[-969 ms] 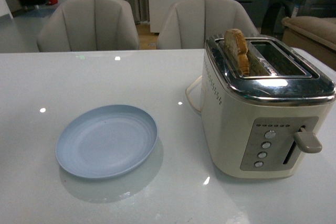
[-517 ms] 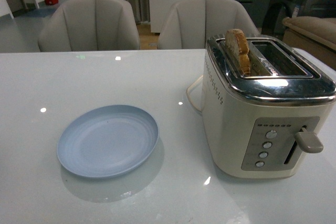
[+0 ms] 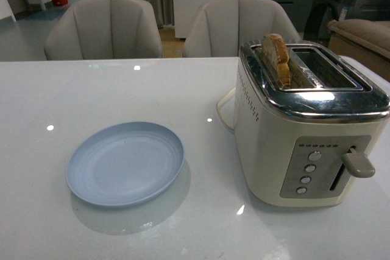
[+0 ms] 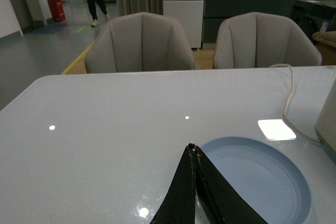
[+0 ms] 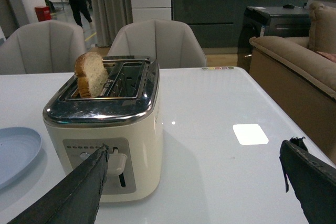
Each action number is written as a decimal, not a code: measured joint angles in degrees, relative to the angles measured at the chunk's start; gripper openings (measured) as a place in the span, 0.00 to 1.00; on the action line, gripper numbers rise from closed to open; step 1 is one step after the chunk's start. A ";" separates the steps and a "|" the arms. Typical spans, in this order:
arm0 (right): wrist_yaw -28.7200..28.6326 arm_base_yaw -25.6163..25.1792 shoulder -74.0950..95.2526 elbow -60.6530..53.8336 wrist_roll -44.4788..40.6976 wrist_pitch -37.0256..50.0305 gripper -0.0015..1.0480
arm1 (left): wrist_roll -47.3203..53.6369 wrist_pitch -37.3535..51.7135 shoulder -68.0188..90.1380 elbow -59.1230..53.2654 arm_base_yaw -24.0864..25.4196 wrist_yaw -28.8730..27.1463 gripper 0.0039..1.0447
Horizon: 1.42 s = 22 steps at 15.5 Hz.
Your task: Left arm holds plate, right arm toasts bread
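Cream toaster (image 3: 304, 132) holds bread (image 3: 275, 56) | plate (image 3: 125, 162) beside | left pincer (image 4: 195, 153) clenched | right pincer (image 5: 194, 174) released

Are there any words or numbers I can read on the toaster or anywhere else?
None can be read.
Toaster: tiny marks above its buttons, too small and blurred to read.
Toaster's side: rows of dots, not letters.
Plate: plain, no writing.
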 joint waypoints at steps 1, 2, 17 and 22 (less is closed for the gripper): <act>0.00 0.00 0.00 0.00 0.00 0.00 0.94 | 0.02 3.83 0.24 -1.90 0.00 0.00 0.01; 0.00 0.00 0.00 0.00 0.00 0.02 0.94 | 0.00 -0.76 -2.49 -3.41 0.02 0.04 0.01; 0.00 0.00 0.00 0.00 0.00 0.00 0.94 | 0.02 -28.26 -32.98 -3.45 0.00 0.11 0.01; -0.02 0.00 0.00 0.00 0.00 0.09 0.94 | 0.02 -41.03 -45.00 -3.37 0.00 0.11 0.01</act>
